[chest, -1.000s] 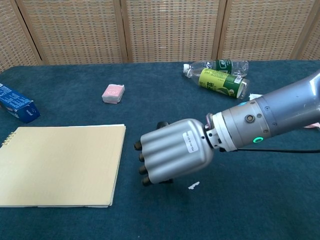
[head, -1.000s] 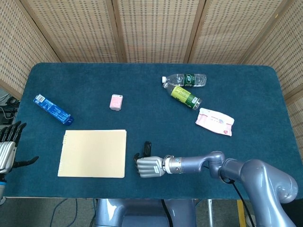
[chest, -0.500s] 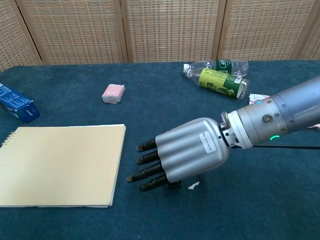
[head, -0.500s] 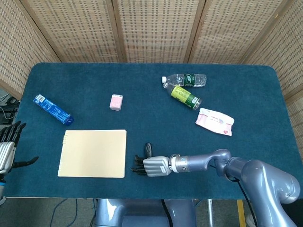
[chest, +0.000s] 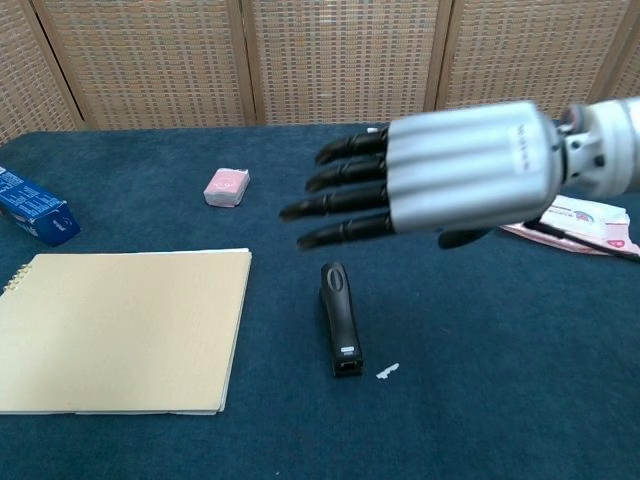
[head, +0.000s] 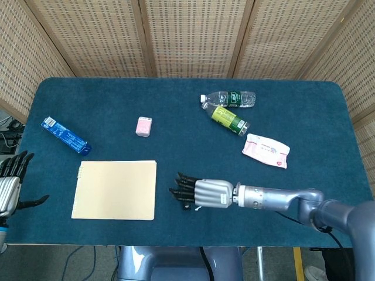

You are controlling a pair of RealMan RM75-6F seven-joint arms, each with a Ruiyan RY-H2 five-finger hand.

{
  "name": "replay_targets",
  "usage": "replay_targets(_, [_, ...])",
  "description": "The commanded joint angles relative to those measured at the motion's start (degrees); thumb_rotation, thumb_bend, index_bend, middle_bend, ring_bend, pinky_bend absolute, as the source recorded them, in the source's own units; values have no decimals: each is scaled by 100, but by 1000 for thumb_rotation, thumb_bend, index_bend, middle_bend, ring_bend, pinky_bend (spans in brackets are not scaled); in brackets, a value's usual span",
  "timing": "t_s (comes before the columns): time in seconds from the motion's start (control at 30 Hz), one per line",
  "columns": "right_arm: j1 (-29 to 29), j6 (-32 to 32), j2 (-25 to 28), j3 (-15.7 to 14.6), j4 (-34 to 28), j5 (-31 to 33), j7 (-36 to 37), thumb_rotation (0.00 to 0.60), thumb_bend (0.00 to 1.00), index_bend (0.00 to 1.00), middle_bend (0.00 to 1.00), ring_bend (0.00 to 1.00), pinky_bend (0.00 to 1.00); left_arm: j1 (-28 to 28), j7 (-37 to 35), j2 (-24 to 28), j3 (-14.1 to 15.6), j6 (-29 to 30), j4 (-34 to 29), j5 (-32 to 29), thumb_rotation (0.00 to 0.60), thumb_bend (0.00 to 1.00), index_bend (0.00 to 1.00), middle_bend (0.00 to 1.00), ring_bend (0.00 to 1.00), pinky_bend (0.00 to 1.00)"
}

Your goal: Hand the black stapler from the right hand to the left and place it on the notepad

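Head view: your right hand (head: 205, 193) sits palm-down above the blue desk (head: 176, 117), fingers straight and spread wide, holding nothing. It points toward the notepad (head: 115, 190), which lies flat just to its left. The stapler is hidden under the hand here. Your left hand (head: 10, 186) shows at the left edge, off the desk, fingers extended and apart, empty. Further back: a blue box (head: 65, 136), a pink eraser (head: 144, 126), two bottles (head: 228, 110) lying on their sides touching, and a pink-and-white packet (head: 266, 150).

Chest view: your right hand (chest: 450, 170) is raised well clear of the desk (chest: 500, 380), fingers (chest: 340, 205) stretched out and apart, nothing in them. The black stapler (chest: 340, 318) lies flat on the desk below the fingertips, beside the notepad (chest: 120, 330) and not touching it. A small white scrap (chest: 387, 372) lies just right of the stapler's near end. The eraser (chest: 226, 186) and the blue box (chest: 35, 210) lie behind the notepad; the packet (chest: 580, 220) shows partly behind the wrist. Your left hand is outside this view.
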Motion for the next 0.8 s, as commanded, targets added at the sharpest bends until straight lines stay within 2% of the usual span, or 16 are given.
replay_targets(0.03, [-963,950,427,265,349,852,363,600,65,0,0,60,97,-111,-7,-100,-16,88,197,273,600,0,0,0,0,0])
replay_targets(0.13, [-1631,1152,455,398,740,1647,736,600,6,0,0,7,17,-269,-212,-227,-23,248,474,734,600,0,0,0,0,0])
replay_targets(0.17, [-1981,1209,418,478,841,2104,1061,600,0,0,0,0,2,-359,-443,-270,-14,301,578,962,600,0,0,0,0,0])
replay_targets(0.23, [-2359,1246,330,567,920,2568,1583,600,0,0,0,0,0,-473,-677,-328,8,389,779,1255,600,0,0,0,0,0])
replay_targets(0.27, [-2665,1209,294,632,878,2972,2018,600,0,0,0,0,0,-597,-736,-400,5,496,958,1538,600,0,0,0,0,0])
replay_targets(0.37, [-3200,1258,244,717,658,3485,2520,600,0,0,0,0,0,-940,-929,-606,31,648,1344,2141,600,0,0,0,0,0])
replay_targets(0.47, [-3640,1406,215,754,227,3819,2168,600,0,0,0,0,0,-1395,-1101,-849,118,581,1757,2708,600,0,0,0,0,0])
replay_targets(0.6, [-4033,1549,223,759,-451,4011,1887,600,0,0,0,0,0,-2080,-699,-1130,180,303,2102,3401,600,0,0,0,0,0])
replay_targets(0.7, [-4189,1582,223,814,-767,4102,1795,600,0,0,0,0,0,-2524,-612,-1362,193,300,2324,3821,600,65,0,0,0,0])
replay_targets(0.8, [-4310,1690,141,900,-856,4082,1790,600,0,0,0,0,0,-3086,-461,-1575,260,16,2598,4229,600,115,0,0,0,0])
